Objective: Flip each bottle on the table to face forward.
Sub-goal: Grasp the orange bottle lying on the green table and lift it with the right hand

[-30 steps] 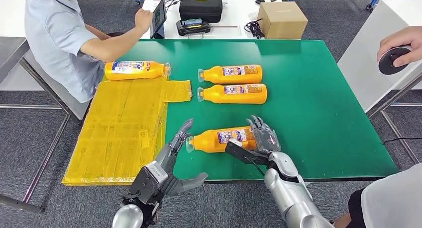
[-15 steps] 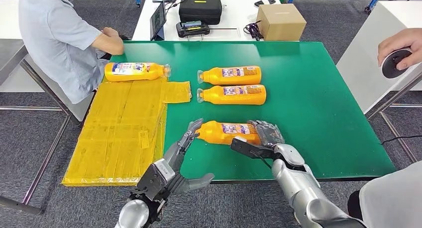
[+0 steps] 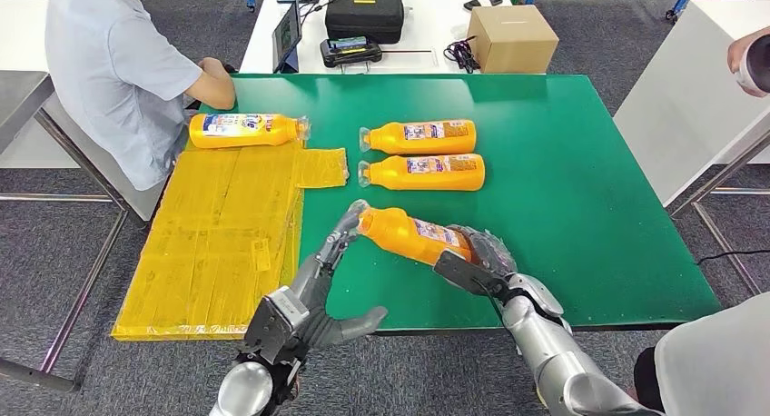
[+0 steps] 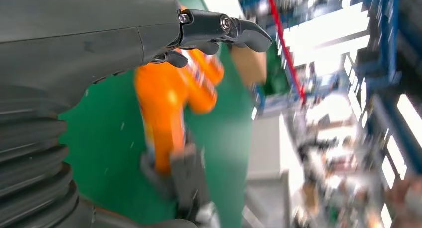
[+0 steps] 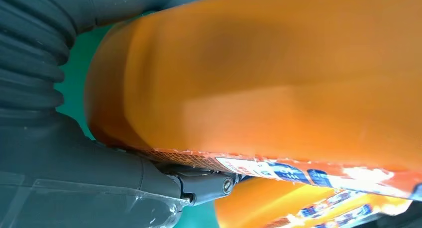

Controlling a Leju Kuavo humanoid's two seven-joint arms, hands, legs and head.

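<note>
Moved: since half a second ago the nearest bottle (image 3: pixel 418 237) has tilted, its cap end lifted toward the left hand (image 3: pixel 313 280), base end low in the right hand (image 3: pixel 481 257); earlier it lay flat on the green bench (image 3: pixel 581 189).
Count: four orange bottles, two robot hands.
Right hand: grasping the nearest bottle at its base end, fingers wrapped round it; in the right wrist view the orange body (image 5: pixel 268 73) sits right against the palm.
Left hand: released, fingers stretched out, their tips touching the cap end of the nearest bottle.
Middle pair: two bottles (image 3: pixel 425 172) and (image 3: pixel 420 136) lie flat side by side, caps pointing left, labels up.
Far bottle: fourth bottle (image 3: pixel 245 129) lies at the far edge of the yellow sheet (image 3: pixel 222 234), beside a seated person (image 3: pixel 118 71).
Hard to make out: left wrist view is blurred; label print too small to read.
</note>
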